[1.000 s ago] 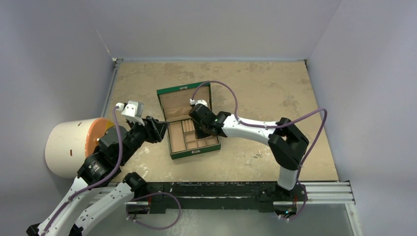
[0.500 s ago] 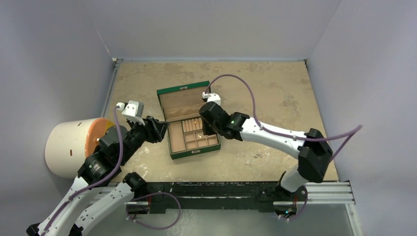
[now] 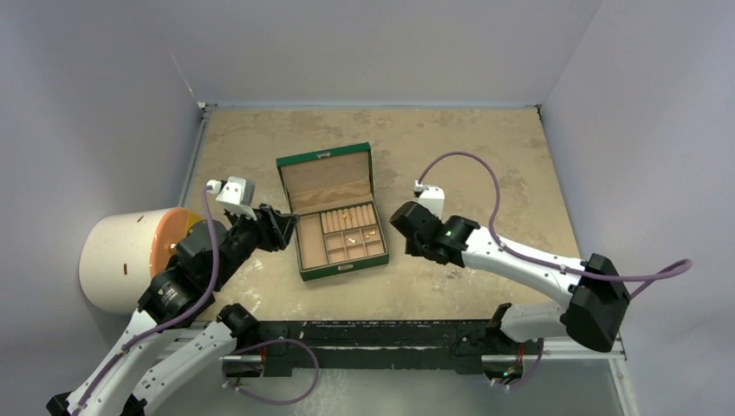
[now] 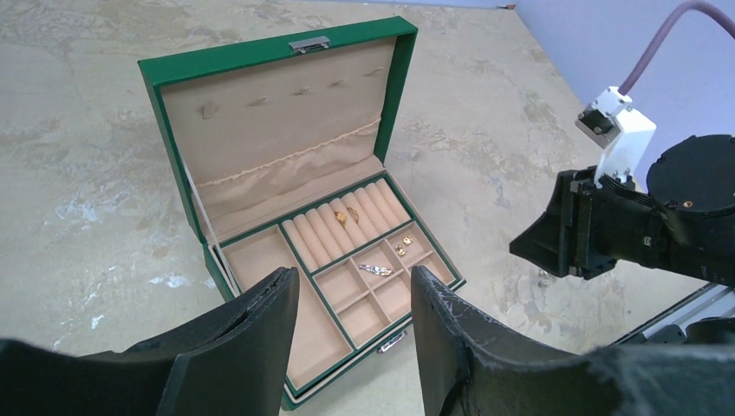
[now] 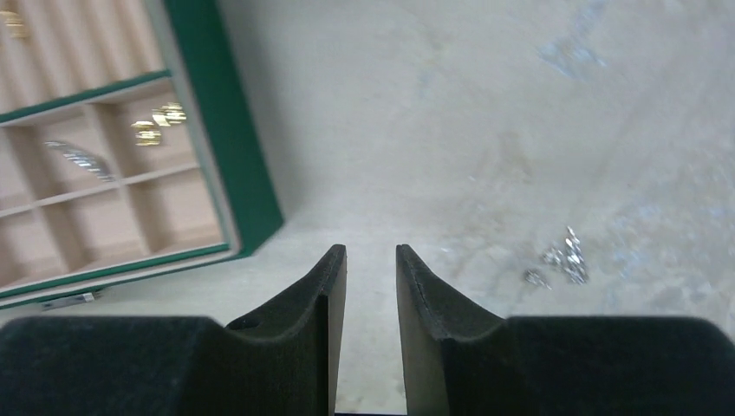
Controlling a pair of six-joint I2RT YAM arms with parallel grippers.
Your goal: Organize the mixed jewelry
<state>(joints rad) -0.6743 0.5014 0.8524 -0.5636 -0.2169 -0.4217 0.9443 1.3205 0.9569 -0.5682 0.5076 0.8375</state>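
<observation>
Narrowly parted claw (image 5: pixel 371 254) near silvery pieces (image 5: pixel 562 258)

I can make out no text, label, brand or number in any of my three views. The green box (image 4: pixel 403 69), its metal clasp (image 4: pixel 309 43) and the white drum (image 3: pixel 117 260) at the left of the desk (image 3: pixel 485 147) show nothing I can read.
</observation>
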